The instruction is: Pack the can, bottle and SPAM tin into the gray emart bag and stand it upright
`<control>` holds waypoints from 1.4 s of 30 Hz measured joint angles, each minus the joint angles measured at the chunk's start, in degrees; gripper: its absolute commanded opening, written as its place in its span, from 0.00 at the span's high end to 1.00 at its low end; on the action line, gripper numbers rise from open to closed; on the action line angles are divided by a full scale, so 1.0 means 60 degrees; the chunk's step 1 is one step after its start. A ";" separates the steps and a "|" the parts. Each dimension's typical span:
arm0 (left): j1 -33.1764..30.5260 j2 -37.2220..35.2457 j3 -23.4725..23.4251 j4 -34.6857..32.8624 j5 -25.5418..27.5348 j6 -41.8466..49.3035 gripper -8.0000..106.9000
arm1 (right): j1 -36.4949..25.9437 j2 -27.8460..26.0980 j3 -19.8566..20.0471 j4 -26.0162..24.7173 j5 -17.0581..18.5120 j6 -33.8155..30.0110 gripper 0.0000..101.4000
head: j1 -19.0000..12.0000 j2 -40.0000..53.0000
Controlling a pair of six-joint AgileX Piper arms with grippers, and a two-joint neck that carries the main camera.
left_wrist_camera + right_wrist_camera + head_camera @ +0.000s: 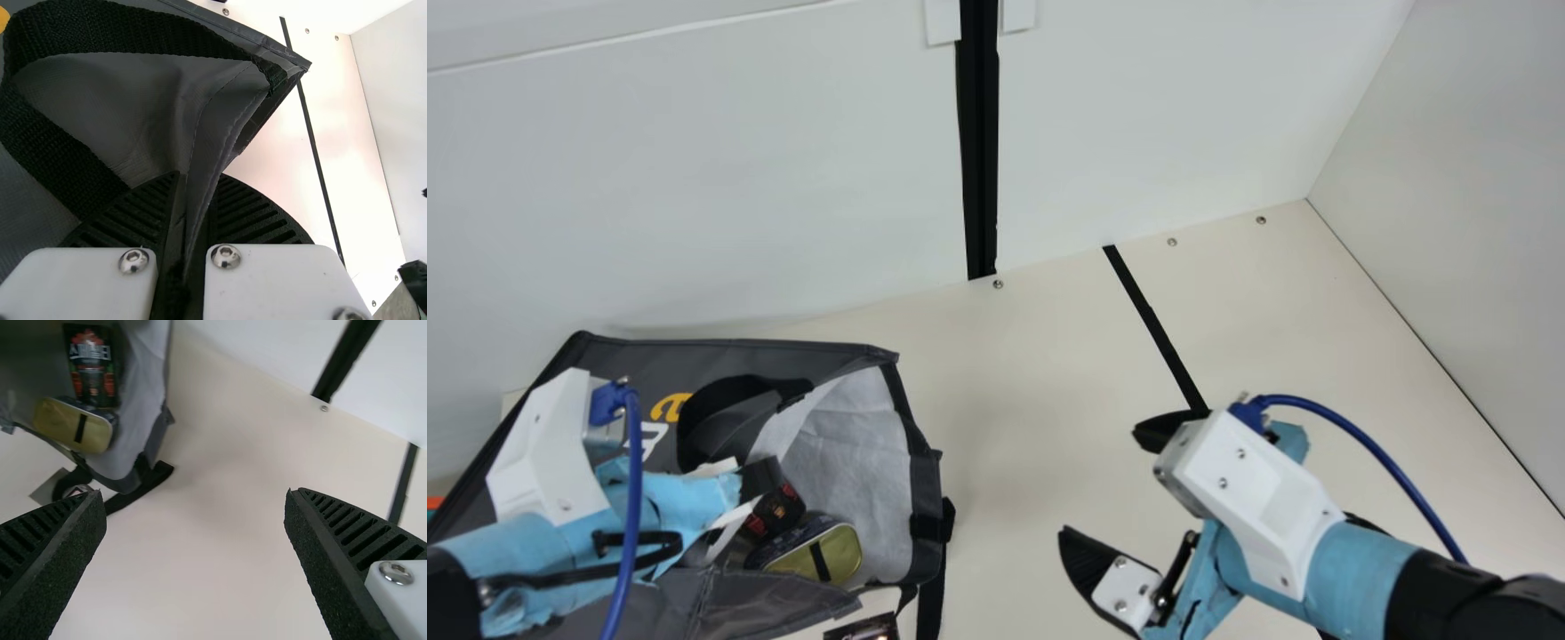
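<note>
The gray bag (774, 354) lies on its side at the left, its mouth facing the middle of the table. Inside the mouth are the SPAM tin (814, 553), gold end outward, and beside it a dark red-printed can or bottle (776, 513); the right wrist view has the tin (73, 425) and that dark item (92, 368) too. Over the bag is my left gripper (758, 480); in its wrist view the left gripper (200, 181) is shut on a fold of bag fabric (217, 143). My right gripper (1112, 487), right of the bag, stands open and empty, also in its wrist view (195, 500).
A small dark item (869, 629) lies just outside the bag by its strap (932, 578); which item cannot be told. Behind the table stands a white wall (694, 178), another at the right (1476, 196). Bare table (1014, 427) stretches between the bag and my right gripper.
</note>
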 measured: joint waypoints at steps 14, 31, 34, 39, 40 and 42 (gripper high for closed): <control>0.0000 0.0000 0.0000 0.0000 0.0000 0.0000 1.00 | -0.1313 -0.0760 -0.0711 -0.1601 0.0826 0.1718 0.06 | 0.0000 0.0015; 0.0000 0.0000 0.0000 0.0000 0.0000 0.0000 1.00 | -0.1944 -0.1060 -0.2126 -0.3728 0.2091 0.3998 0.06 | 0.0000 0.0000; 0.0000 0.0000 0.0000 0.0000 0.0000 0.0000 1.00 | -0.1956 -0.1060 -0.2471 -0.4143 0.2393 0.4467 0.06 | 0.0000 0.0000; 0.0000 0.0000 0.0000 0.0000 0.0000 0.0000 1.00 | -0.1820 -0.1067 -0.3037 -0.4855 0.2944 0.5205 0.06 | 0.0000 0.0015; 0.0000 0.0000 0.0000 0.0000 0.0000 0.0000 1.00 | -0.1762 -0.1056 -0.3109 -0.5016 0.2966 0.5371 0.06 | 0.0000 0.0015; 0.0000 0.0000 0.0000 0.0000 0.0000 0.0000 1.00 | -0.1655 -0.1048 -0.3141 -0.5320 0.2952 0.5685 0.06 | 0.0000 0.0000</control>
